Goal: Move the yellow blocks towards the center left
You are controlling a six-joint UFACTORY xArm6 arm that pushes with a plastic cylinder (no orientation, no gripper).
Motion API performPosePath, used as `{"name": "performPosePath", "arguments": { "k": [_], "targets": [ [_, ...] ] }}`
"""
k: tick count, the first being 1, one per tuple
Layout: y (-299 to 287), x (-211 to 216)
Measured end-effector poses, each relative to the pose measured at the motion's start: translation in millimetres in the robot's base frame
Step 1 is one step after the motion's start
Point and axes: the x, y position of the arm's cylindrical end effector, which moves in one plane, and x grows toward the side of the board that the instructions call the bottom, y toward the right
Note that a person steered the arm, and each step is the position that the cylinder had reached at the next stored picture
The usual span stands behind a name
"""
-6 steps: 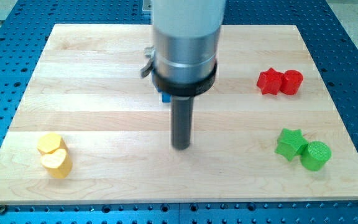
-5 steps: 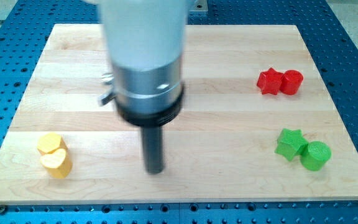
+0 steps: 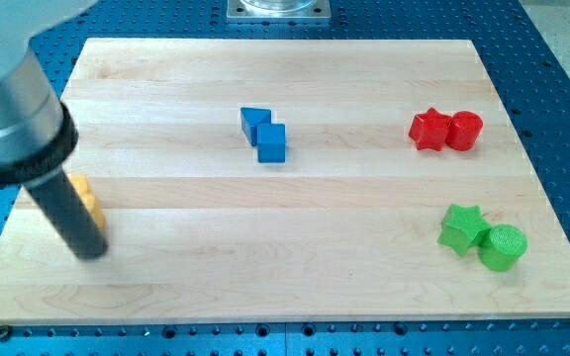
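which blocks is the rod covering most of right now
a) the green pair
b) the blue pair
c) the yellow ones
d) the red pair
c: only a sliver of the yellow blocks shows beside the rod at the view's left, with my tip just below them, while the blue pair, red pair and green pair sit fully in view.

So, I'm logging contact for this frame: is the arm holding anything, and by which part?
Nothing is held; the arm ends in a plain rod. My tip stands in front of the yellow blocks, mostly hiding them; contact cannot be told.

Board (image 3: 315, 247) w/ yellow, blue, red, green blocks
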Motion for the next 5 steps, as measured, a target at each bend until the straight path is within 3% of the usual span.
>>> {"name": "performPosePath", "arguments": {
  "k": [1,2,3,4,5],
  "targets": [
    [-20,-62],
    [-22,-36],
    [-92,-57],
    [-72,-128],
    [-7,-173]
  ]
}}
